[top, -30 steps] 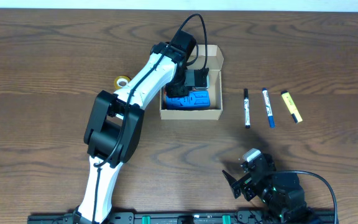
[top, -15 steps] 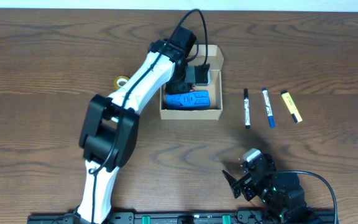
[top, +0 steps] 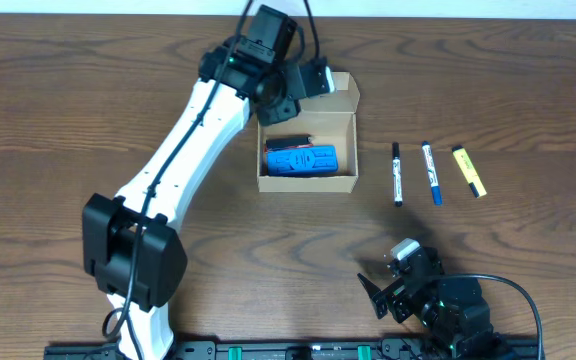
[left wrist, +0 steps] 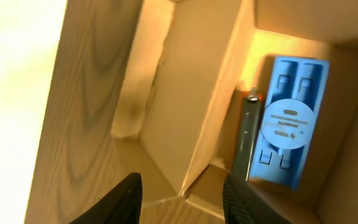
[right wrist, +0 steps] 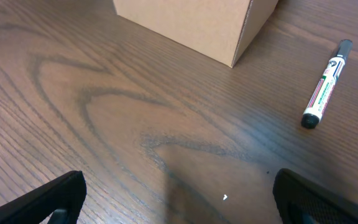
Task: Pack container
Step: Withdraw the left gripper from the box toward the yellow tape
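Observation:
The tan cardboard container (top: pixel 344 182) sits open at the table's middle back, its flap lid (top: pixel 342 92) folded out at the far side. Inside lie a blue plastic pack (top: pixel 300 160) and a thin dark item (top: pixel 288 144); both show in the left wrist view, the pack (left wrist: pixel 291 124) beside the dark item (left wrist: pixel 247 140). My left gripper (top: pixel 308 80) is open and empty above the container's far left corner, by the flap (left wrist: pixel 191 106). My right gripper (top: pixel 393 285) is open and empty, low over the table near the front right (right wrist: pixel 179 199).
Three markers lie in a row right of the container: a black one (top: pixel 397 173), also in the right wrist view (right wrist: pixel 325 84), a blue one (top: pixel 431 172) and a yellow highlighter (top: pixel 470 171). The container's outer wall (right wrist: pixel 191 25) shows in the right wrist view.
My left gripper has lifted out of the container and pulled back to its far left corner, leaving the blue pack inside. The left arm swung left. The right arm has not moved.

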